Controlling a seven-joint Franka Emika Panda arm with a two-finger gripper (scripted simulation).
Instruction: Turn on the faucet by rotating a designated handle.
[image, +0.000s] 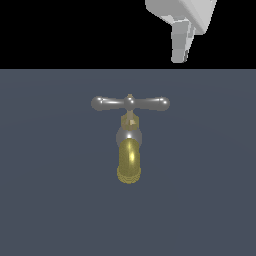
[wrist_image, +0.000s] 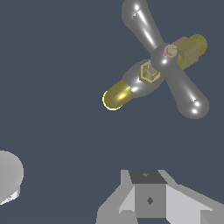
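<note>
The faucet (image: 130, 135) stands on the dark grey floor, its gold spout (image: 129, 162) curving down toward the viewer in the exterior view. The handle (image: 130, 103), a silver crossbar with rounded ends and a brass nub at its centre, lies level on top. My gripper (image: 180, 56) hangs high at the exterior view's upper right, well above and apart from the handle's right end. Its fingers look pressed together with nothing between them. From the wrist view I see the handle (wrist_image: 164, 59) and spout (wrist_image: 116, 96) from above, ahead of the gripper (wrist_image: 146, 176).
The faucet rests on a flat dark grey floor (image: 50, 200). A white rounded shape (wrist_image: 8, 179) shows at the edge of the wrist view; I cannot tell what it is.
</note>
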